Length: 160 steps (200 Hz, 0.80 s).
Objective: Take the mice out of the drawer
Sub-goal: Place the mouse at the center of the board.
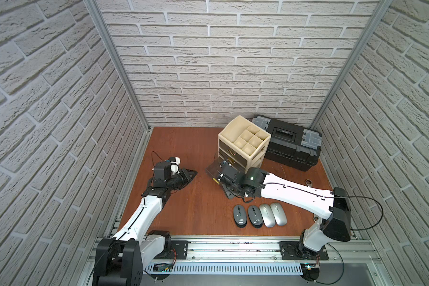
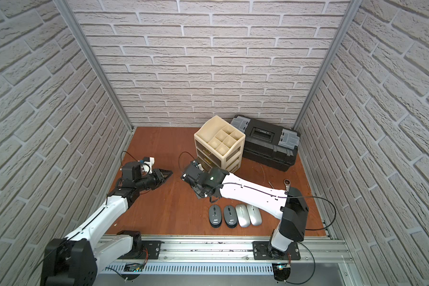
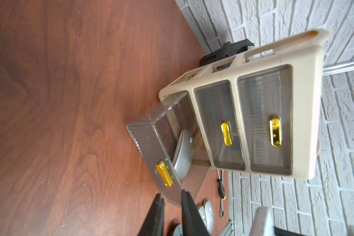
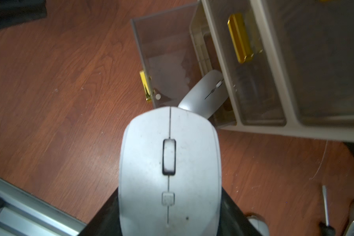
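Observation:
My right gripper (image 4: 170,206) is shut on a white mouse (image 4: 170,153), its black fingers (image 4: 102,216) against both sides. It hangs over the table just in front of the open clear drawer (image 4: 137,40), the lowest one of the beige organizer (image 1: 244,141). A silver mouse (image 3: 183,155) still lies tilted inside that drawer (image 3: 143,132). Two dark grey mice (image 1: 240,215) and two silver mice (image 1: 273,214) lie in a row near the front edge. My left gripper (image 3: 172,194) hovers left of the drawer, its fingers a little apart with nothing between them.
A black toolbox (image 1: 290,146) stands behind the organizer at the back right. A steel wrench (image 1: 308,183) and a screwdriver (image 3: 221,188) lie on the table to the right. Brick walls close in three sides, and an aluminium rail (image 1: 233,247) runs along the front.

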Each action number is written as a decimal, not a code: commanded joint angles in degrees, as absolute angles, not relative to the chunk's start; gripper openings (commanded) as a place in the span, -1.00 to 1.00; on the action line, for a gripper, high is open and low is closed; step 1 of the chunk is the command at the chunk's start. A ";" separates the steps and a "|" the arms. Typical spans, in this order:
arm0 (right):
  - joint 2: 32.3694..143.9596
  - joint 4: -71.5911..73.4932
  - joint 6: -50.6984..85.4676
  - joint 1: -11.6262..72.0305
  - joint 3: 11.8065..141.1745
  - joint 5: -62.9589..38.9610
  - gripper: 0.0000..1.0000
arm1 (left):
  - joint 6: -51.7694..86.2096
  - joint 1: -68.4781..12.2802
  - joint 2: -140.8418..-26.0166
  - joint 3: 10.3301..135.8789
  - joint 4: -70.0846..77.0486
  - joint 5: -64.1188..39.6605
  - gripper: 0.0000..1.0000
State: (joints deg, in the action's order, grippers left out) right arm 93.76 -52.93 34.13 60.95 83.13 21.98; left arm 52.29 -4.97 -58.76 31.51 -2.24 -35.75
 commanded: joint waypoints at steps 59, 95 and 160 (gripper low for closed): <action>91.48 -42.74 52.84 68.35 71.04 12.90 -0.21 | 34.19 -7.25 -45.15 46.01 -30.94 -40.76 -0.53; 94.06 -42.98 53.69 69.32 71.81 11.42 -0.21 | 26.98 -10.68 -41.78 49.96 -39.46 -49.64 -0.25; 97.90 -40.69 55.54 69.13 70.61 8.37 -0.21 | 21.56 -19.38 -35.51 50.31 -52.16 -54.53 0.97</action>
